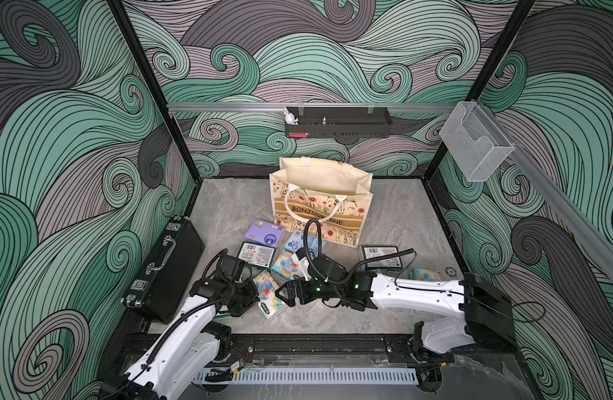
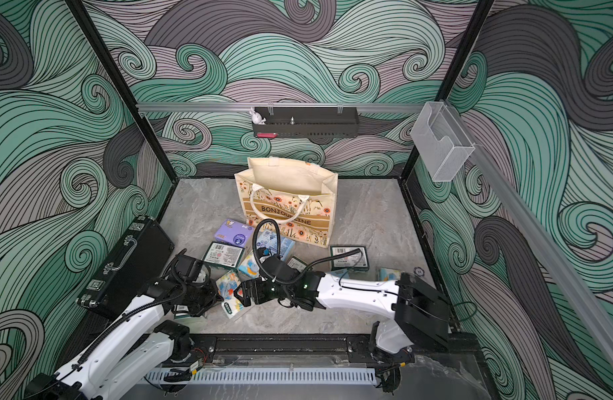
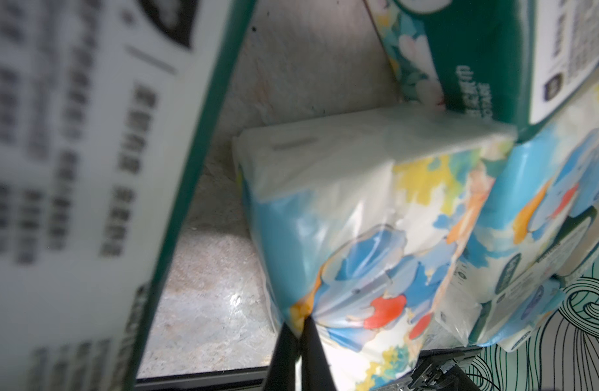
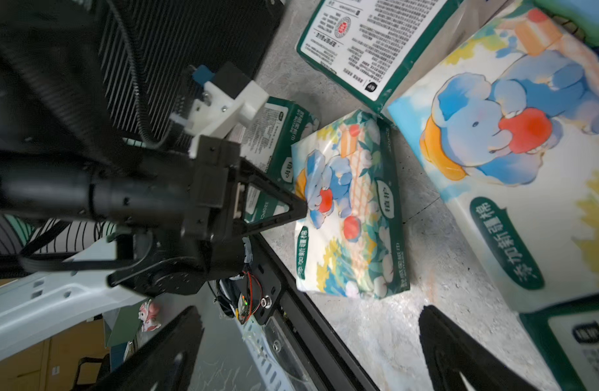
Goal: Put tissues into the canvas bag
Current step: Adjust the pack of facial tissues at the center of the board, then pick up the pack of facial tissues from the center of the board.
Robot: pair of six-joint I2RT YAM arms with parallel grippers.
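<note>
While nothing is seen in the bag (image 1: 320, 204), one elephant pack (image 4: 349, 210) is pinched by the closed left jaws; the right jaws are spread open.

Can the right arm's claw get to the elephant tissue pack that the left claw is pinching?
Probably yes. The right claw is open and faces the elephant tissue pack, whose top is bare. Only the left claw sits at one long side, so it might bump that.

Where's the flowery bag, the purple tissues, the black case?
canvas bag (image 1: 298, 209): in a top view, lettered front
purple tissues (image 1: 265, 232): in a top view, top face
black case (image 1: 173, 277): in a top view, lid
</note>
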